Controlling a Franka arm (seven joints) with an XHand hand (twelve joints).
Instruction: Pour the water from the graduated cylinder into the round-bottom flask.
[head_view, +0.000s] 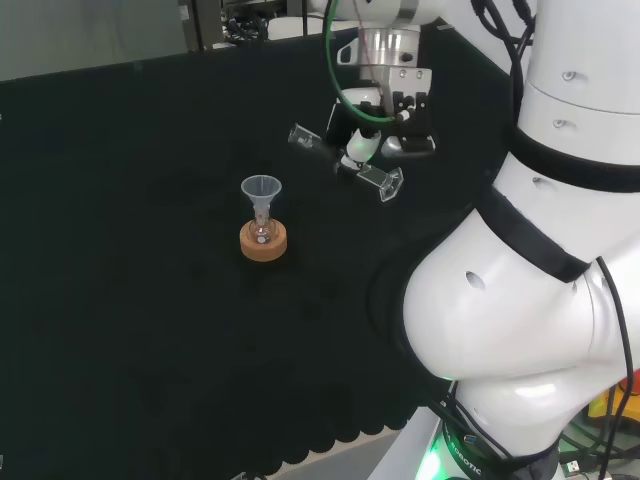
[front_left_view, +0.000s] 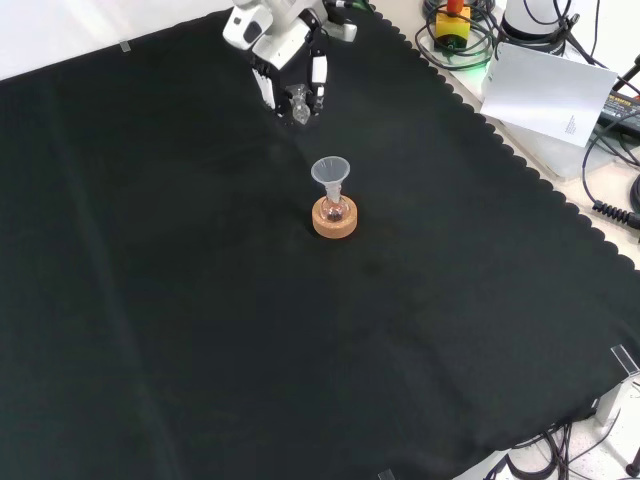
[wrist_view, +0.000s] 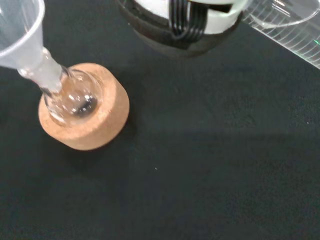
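The measuring cylinder (head_view: 345, 162) is a clear tube held above the cloth, lying nearly on its side in the head view, its mouth end up and to the left and its flat base (head_view: 381, 181) lower to the right. In the wrist view it (wrist_view: 287, 31) shows fine printed scale lines along its wall; no figures can be read. Whether it holds water cannot be told.

The hand (head_view: 385, 125) has its fingers curled round the middle of the cylinder. In the front view the hand (front_left_view: 290, 60) is near the top of the view, with the cylinder's end (front_left_view: 300, 108) facing the camera between the fingers.

The small round flask (head_view: 262, 231) sits in a cork ring (head_view: 264, 242) on the black cloth (head_view: 120, 300), with a clear funnel (head_view: 261, 192) standing upright in its neck. In the head view flask and funnel stand to the left of the cylinder and lower, apart from it. In the front view the funnel (front_left_view: 330, 175) and cork ring (front_left_view: 334, 219) lie below the hand. The wrist view shows the flask (wrist_view: 72, 100) glinting inside the cork (wrist_view: 95, 125).

A white sheet of paper (front_left_view: 550, 90) with small unreadable print lies off the cloth at the front view's upper right.
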